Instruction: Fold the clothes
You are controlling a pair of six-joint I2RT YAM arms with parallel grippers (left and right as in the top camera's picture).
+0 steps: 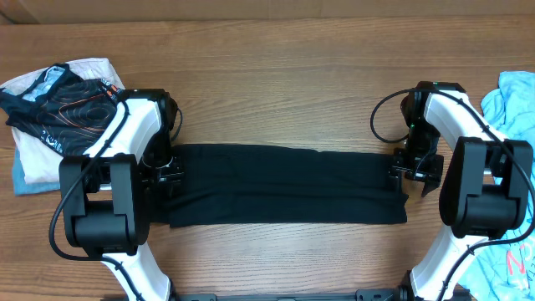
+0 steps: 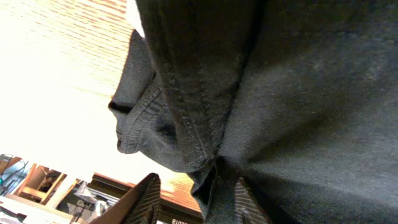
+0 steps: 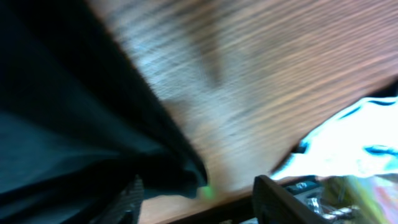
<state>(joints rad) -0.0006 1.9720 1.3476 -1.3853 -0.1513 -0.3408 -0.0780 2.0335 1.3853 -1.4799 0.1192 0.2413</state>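
Fold early | black garment (image 1: 284, 186) lies as a long band across the table (image 1: 276, 92) | my left gripper (image 1: 165, 173) opens over one end, right gripper (image 1: 414, 177) gapes at the other | cross folds, I judge, remain.

The garment (image 1: 284, 186) lies stretched across the middle of my table (image 1: 276, 75), one end at the left gripper (image 1: 165, 171), the other at the right gripper (image 1: 411, 174). A clothes heap (image 1: 58, 109) sits behind it at far left. A second heap (image 1: 518, 109), perhaps overhanging the edge, sits at far right.
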